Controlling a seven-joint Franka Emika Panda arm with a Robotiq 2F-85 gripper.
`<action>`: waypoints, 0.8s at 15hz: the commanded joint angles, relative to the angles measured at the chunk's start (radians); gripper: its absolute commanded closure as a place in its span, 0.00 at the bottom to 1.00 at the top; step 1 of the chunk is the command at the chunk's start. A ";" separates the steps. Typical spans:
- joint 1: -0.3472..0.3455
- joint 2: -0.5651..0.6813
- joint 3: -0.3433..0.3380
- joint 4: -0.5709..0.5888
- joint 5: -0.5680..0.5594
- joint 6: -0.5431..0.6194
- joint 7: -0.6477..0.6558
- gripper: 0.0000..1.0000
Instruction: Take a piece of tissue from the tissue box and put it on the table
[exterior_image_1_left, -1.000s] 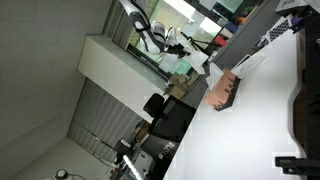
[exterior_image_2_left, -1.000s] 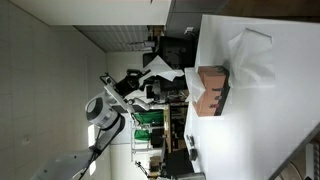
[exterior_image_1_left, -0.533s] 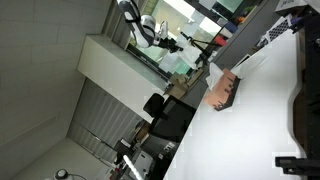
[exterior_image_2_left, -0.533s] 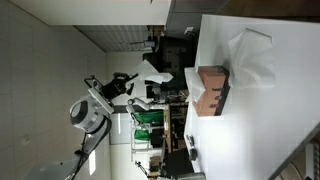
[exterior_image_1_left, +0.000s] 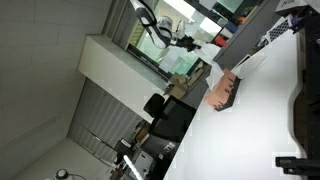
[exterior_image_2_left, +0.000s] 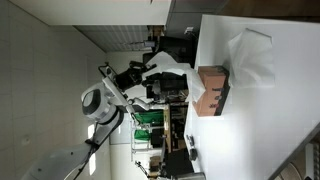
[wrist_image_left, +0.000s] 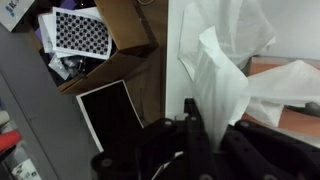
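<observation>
In the wrist view my gripper (wrist_image_left: 212, 125) is shut on the piece of tissue (wrist_image_left: 220, 80), a thin white sheet that stands up between the fingers. Behind it is the salmon-brown tissue box (wrist_image_left: 292, 92) with white paper over it. The box lies on the white table (exterior_image_2_left: 265, 135) in both exterior views (exterior_image_1_left: 224, 92) (exterior_image_2_left: 212, 90). My gripper (exterior_image_2_left: 152, 68) hangs off the table's edge, short of the box, with the white tissue (exterior_image_2_left: 172, 62) at its tip. The arm also shows in an exterior view (exterior_image_1_left: 188, 42).
Another crumpled white sheet (exterior_image_2_left: 250, 55) lies on the table beside the box. Dark equipment (exterior_image_1_left: 305, 90) stands along the table's far side. Below the table edge are a black chair (exterior_image_1_left: 165, 115), a cardboard box (wrist_image_left: 125, 25) and a checkered board (wrist_image_left: 80, 32).
The arm has swung back toward the table edge and the box, carrying the tissue with it. The box and the loose sheet on the table have not moved.
</observation>
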 joint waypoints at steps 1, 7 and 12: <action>-0.056 0.109 -0.001 0.010 0.049 0.047 0.046 1.00; -0.100 0.278 -0.004 0.012 0.102 0.092 0.078 1.00; -0.087 0.330 -0.004 0.000 0.121 0.099 0.100 0.74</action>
